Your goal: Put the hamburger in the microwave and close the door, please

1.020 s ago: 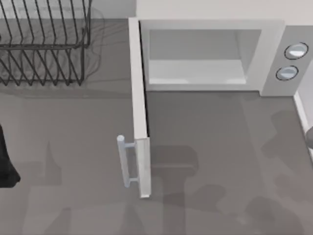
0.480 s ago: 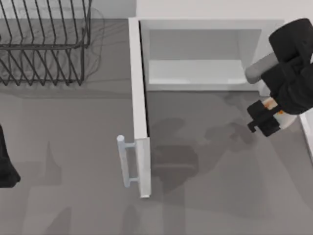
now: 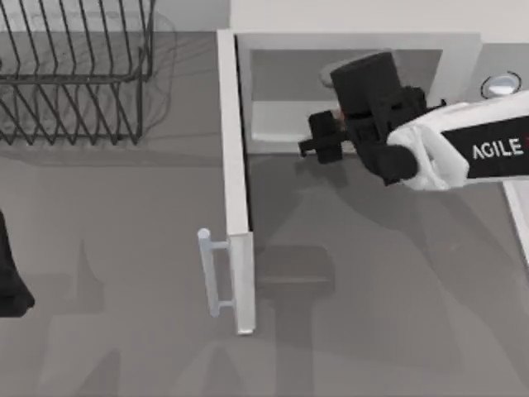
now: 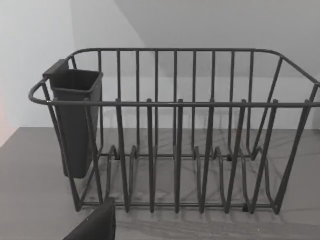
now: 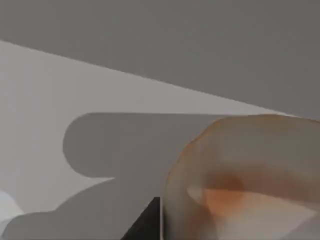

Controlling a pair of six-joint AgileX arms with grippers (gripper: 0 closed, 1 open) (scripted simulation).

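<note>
Microwave (image 3: 463, 50): white, pale interior, silver-blue knob (image 3: 501, 84). Door (image 3: 235, 190): white, silver handle (image 3: 211, 273). Hamburger (image 5: 250, 175): cream with orange-brown patches. Rack (image 4: 175, 135): black wire. Counter (image 3: 372, 314): grey.

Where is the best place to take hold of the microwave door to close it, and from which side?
Probably the silver bar handle near the door's free edge. The door stands fully open, edge-on toward the front, and the handle sticks out on its left face, so the parked left arm could come from the left.
</note>
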